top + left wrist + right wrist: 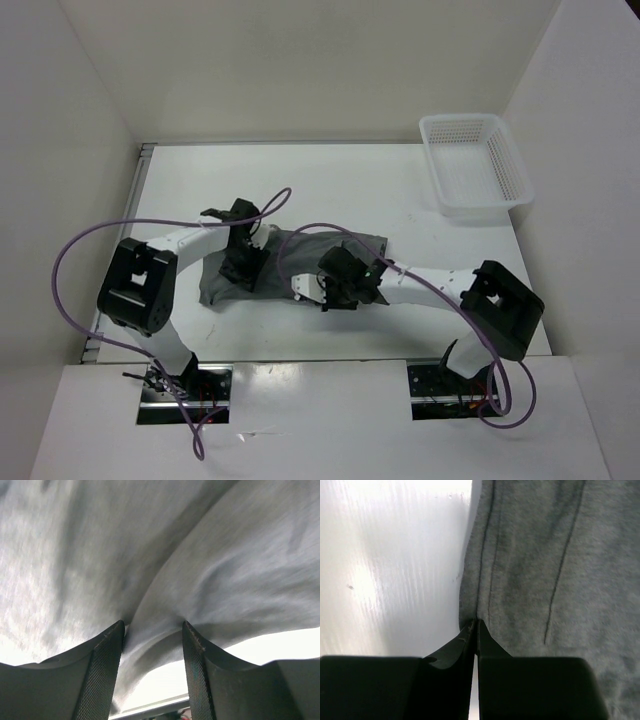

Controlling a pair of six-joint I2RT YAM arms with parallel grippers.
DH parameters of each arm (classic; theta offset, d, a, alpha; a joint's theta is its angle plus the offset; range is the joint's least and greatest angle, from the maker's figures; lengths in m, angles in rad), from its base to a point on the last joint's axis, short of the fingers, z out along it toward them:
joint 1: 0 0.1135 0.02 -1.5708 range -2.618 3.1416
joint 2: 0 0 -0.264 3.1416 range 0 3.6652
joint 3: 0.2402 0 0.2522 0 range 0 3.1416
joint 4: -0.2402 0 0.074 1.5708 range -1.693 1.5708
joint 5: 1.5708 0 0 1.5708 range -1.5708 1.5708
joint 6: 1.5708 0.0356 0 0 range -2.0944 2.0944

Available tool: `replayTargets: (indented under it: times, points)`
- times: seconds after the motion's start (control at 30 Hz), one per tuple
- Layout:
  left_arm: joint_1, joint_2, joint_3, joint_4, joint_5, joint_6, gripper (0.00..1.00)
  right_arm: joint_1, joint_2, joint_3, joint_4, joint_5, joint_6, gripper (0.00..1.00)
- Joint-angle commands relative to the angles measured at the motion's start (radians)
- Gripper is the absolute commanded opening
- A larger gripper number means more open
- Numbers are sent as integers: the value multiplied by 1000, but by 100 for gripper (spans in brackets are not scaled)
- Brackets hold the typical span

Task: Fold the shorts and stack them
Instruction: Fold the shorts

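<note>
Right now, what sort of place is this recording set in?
Most likely a lab test cell, not a home: a plain white table boxed in by white panels, with only grey shorts and a white perforated basket on it.
</note>
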Motion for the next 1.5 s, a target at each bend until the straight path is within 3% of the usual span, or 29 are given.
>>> replayTargets:
  times: [0.0, 0.17, 0.3, 0.5, 0.83, 0.97, 1.07, 1.17, 1.2, 1.33, 1.47]
  points:
    - [2, -75, -50, -14, -124, 4, 58, -30, -79, 74, -39, 33, 27, 7]
    - [-7, -181, -58, 12, -163, 4, 61, -169, -135, 177, -139, -33, 192, 7]
    - [-39, -161, -84, 12, -163, 4, 63, -278, -126, 129, -150, -33, 212, 7]
    - [-61, -114, -153, 45, -200, 4, 63, -289, -137, 30, -150, 13, 199, 7]
    - [-61, -60, -187, 78, -263, 4, 63, -355, -112, -102, -6, 119, 179, 11]
    - [-61, -131, -98, 1, -217, 4, 64, -371, -154, -28, -76, 103, 226, 18]
    - [-45, -237, 62, -41, -182, 4, 71, -496, -166, 147, -179, -35, 306, 24]
    - [4, -180, 181, -66, -182, 4, 71, -573, -152, 236, -191, -158, 407, 36]
    - [31, -166, 197, -49, -182, 4, 71, -610, -152, 237, -178, -171, 436, 43]
    - [82, -86, 156, 35, -227, 4, 72, -660, -128, 211, -144, -195, 498, 55]
    - [146, -28, 116, 98, -312, 4, 72, -661, -94, 186, -87, -168, 507, 58]
